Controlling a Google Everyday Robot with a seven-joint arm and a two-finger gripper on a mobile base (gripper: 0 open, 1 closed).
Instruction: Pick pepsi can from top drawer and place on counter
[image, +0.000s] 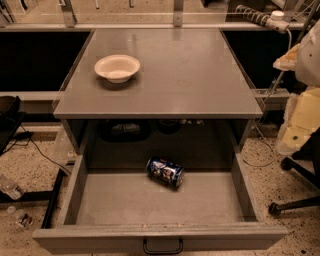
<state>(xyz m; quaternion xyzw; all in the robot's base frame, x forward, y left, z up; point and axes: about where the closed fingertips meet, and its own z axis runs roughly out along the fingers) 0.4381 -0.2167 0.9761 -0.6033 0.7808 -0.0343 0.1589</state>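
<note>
The pepsi can (165, 171) lies on its side on the grey floor of the open top drawer (125, 202), near the back and about mid-width. The drawer is pulled fully out, with its dark handle (162, 246) at the front. The counter (190, 75) is the flat grey top above it. My gripper (296, 122) is the cream-coloured shape at the right edge. It hangs beside the counter's right side, far right of the can and well apart from it. It holds nothing that I can see.
A white bowl (117, 67) stands on the counter's left rear part. A chair base (295, 200) stands on the speckled floor at the right. Cables and plastic bottles (11, 189) lie on the floor at the left. A railing runs behind the counter.
</note>
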